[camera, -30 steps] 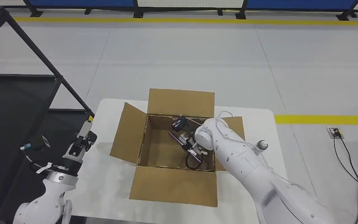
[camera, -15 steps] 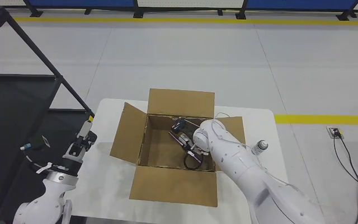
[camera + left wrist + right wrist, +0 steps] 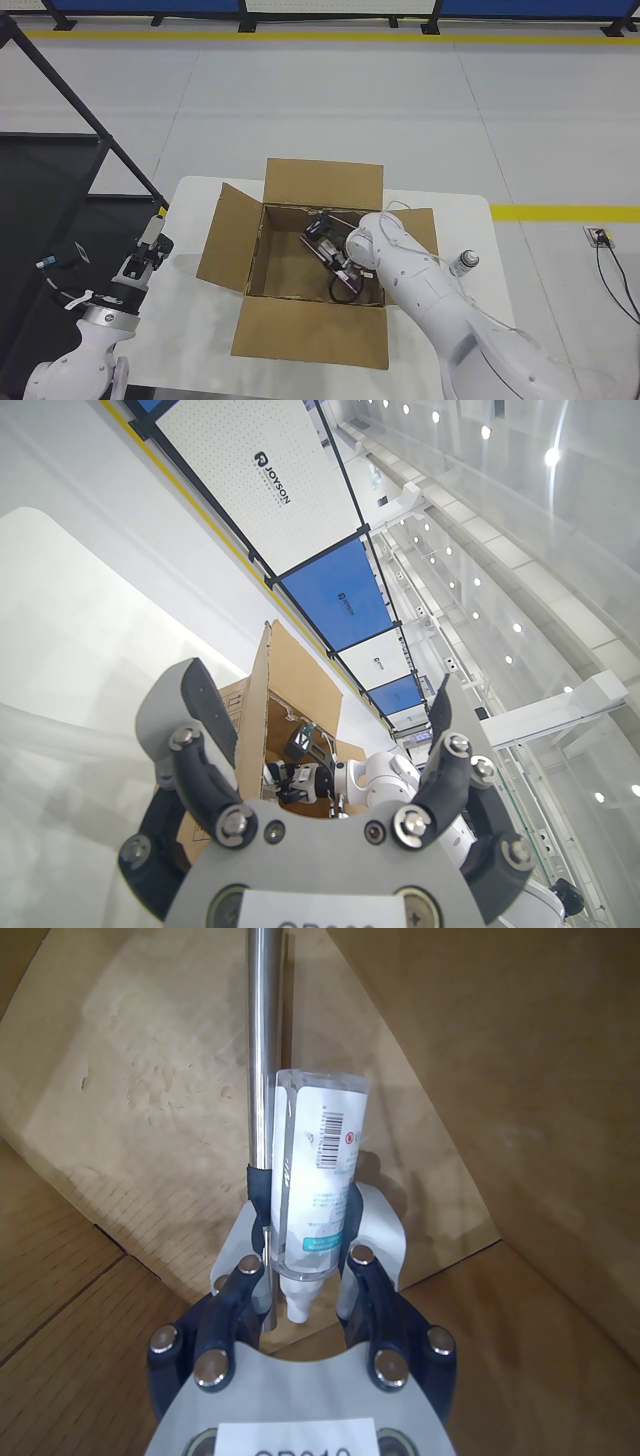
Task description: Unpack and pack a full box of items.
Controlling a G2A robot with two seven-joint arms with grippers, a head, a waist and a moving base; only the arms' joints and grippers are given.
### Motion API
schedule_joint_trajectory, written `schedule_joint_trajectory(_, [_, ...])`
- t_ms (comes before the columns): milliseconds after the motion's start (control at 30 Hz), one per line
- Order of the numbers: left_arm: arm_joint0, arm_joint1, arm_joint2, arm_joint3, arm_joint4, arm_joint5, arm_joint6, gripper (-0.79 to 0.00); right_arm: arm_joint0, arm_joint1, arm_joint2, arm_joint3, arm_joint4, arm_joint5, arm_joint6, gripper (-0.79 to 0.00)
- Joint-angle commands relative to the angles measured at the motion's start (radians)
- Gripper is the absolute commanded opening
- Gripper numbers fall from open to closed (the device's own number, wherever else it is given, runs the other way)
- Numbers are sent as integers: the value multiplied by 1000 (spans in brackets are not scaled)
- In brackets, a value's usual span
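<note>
Clear plastic, white-labelled, clenched in the right gripper (image 3: 307, 1195): a bottle (image 3: 320, 1128), nozzle end toward the wrist, base pointing away. Lying alongside it, apparently beneath one dark finger and not gripped, a steel rod (image 3: 260, 1053), long and smooth, running well past the bottle's base. Risk first in that grasp of the bottle alone: round and slick, so likely to roll or squirt free under any twist or quick lift. Rod apparently not caught; liable to stay behind on the way up, or to knock the bottle loose. Around the grasp, the brown walls of the cardboard box (image 3: 310, 335), with the gripper low inside, near the middle of the opening and a little toward 1 o'clock in the top view. Tight quarters: bottle's base prone to snag a wall or a raised flap on a slanted exit, dragging the box across the table (image 3: 200, 330). Beyond the box at 3 o'clock, a small bottle (image 3: 461, 263), apparently upright on the table, easy to topple with a wide swing of the arm. At 9 o'clock, well apart, the left gripper (image 3: 322, 690), jaws spread and holding nothing, too far off to steady the box.
</note>
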Motion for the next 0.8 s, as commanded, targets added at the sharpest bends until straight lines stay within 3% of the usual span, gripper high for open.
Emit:
schedule_joint_trajectory(0, [0,0,0,0,0,0,0,0,5,-1,5,1,3,-11,-10,-785])
schedule_joint_trajectory(467, [0,0,0,0,0,0,0,0,35,21,44,-57,11,-131,-48,-785])
schedule_joint_trajectory(767, [0,0,0,0,0,0,0,0,40,75,99,-176,15,-213,-27,-785])
